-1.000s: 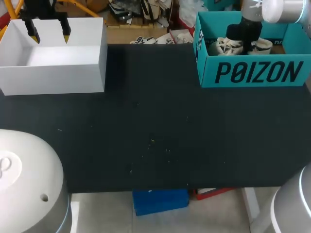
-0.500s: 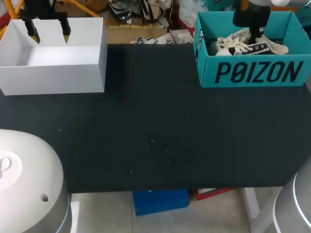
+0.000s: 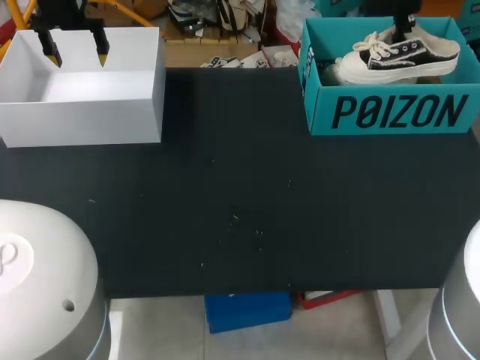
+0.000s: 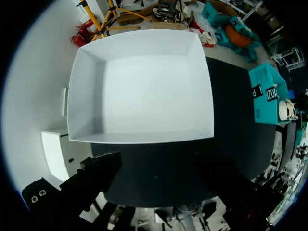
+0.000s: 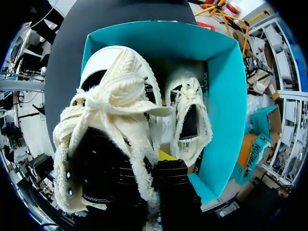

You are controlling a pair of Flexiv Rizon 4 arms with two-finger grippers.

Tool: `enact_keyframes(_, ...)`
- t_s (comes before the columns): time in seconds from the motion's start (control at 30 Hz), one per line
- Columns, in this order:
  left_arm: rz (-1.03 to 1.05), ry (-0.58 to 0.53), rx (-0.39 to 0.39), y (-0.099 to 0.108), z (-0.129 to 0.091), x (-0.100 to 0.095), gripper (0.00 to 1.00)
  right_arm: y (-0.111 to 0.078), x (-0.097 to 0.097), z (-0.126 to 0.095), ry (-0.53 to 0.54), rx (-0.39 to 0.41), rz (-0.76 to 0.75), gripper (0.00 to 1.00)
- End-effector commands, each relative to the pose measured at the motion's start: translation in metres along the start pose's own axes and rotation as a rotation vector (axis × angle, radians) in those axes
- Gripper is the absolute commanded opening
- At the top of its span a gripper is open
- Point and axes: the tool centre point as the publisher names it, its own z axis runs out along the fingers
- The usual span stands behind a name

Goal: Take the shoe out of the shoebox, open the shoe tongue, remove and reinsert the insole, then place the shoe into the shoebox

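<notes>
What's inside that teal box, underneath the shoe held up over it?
A second cream shoe lies in the teal box, beside the raised shoe. The box floor beneath the raised shoe is covered by it, so unseen.

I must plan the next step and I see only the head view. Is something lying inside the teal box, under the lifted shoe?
Observer: Yes, a second shoe lies on the floor of the teal box, beside the lifted shoe.
Operator: How does the right gripper hold the lifted shoe?
Observer: One yellow-tipped finger lies against its outer side, by the collar. The other finger is hidden inside the shoe.
</notes>
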Motion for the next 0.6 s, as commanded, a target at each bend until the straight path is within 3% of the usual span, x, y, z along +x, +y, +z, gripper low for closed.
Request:
enact_keyframes(0.03,-0.002,-0.003,-0.002,0.001,-0.001,0.001,1.00,0.005,0.024,-0.050,-0.058,0.041,0.022,0.00)
enact_keyframes(0.37,-0.002,-0.003,-0.002,0.001,-0.001,0.001,1.00,0.026,0.069,-0.097,-0.128,0.072,0.076,0.00)
enact_keyframes(0.6,-0.002,-0.003,-0.002,0.001,-0.001,0.001,1.00,0.071,0.116,-0.111,-0.183,0.055,0.109,0.00)
